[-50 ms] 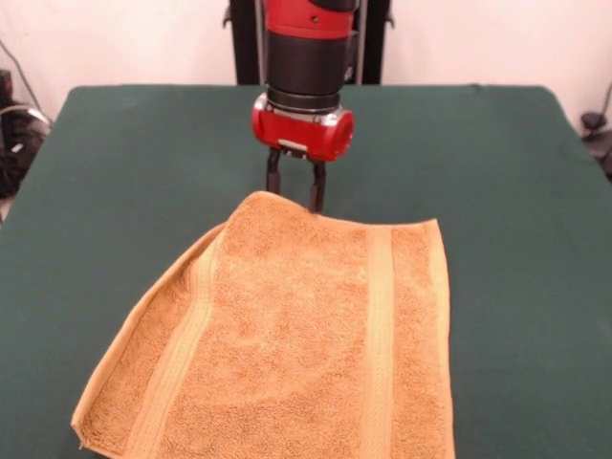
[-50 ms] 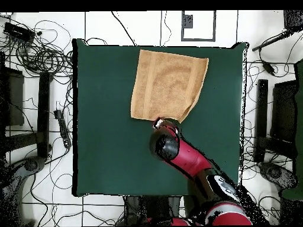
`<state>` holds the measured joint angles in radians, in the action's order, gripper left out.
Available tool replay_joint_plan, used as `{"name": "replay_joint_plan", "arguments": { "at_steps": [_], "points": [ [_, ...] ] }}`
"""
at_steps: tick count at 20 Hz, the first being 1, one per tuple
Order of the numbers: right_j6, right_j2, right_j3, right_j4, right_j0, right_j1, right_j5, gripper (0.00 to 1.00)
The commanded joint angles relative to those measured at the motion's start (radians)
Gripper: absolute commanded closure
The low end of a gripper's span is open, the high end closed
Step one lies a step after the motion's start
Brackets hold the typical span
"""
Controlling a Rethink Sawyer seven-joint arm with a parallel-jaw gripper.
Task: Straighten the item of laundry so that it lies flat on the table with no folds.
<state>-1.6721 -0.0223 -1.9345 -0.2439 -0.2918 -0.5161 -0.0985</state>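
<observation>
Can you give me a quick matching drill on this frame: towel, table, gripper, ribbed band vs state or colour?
Things:
1. towel
2. table
3. gripper
4. ribbed band

States:
A. dark green, bare around the cloth
B. fingers apart, at the cloth's far edge in the front view
C. golden-orange, one corner folded over
D. paler stripe running across the cloth

Pairs: 1-C, 2-A, 3-B, 4-D
</observation>
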Motion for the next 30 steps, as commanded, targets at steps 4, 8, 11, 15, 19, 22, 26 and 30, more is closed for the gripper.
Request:
{"name": "replay_joint_plan", "arguments": {
  "at_steps": [4, 8, 11, 15, 19, 22, 26, 30],
  "points": [
    [0.066, -0.080, 0.104, 0.243, 0.007, 0.046, 0.154, 0.00],
    [0.101, -0.110, 0.158, 0.374, -0.007, 0.042, 0.178, 0.00],
    [0.094, -0.144, 0.168, 0.445, -0.031, 0.033, 0.199, 0.00],
    [0.137, -0.203, 0.208, 0.552, -0.064, 0.043, 0.249, 0.00],
    [0.158, -0.259, 0.242, 0.638, -0.095, 0.070, 0.285, 0.00],
    [0.156, -0.292, 0.268, 0.701, -0.112, 0.082, 0.297, 0.00],
    [0.144, -0.324, 0.299, 0.755, -0.127, 0.089, 0.318, 0.00],
    [0.143, -0.351, 0.314, 0.799, -0.145, 0.092, 0.347, 0.00]
  ]
}}
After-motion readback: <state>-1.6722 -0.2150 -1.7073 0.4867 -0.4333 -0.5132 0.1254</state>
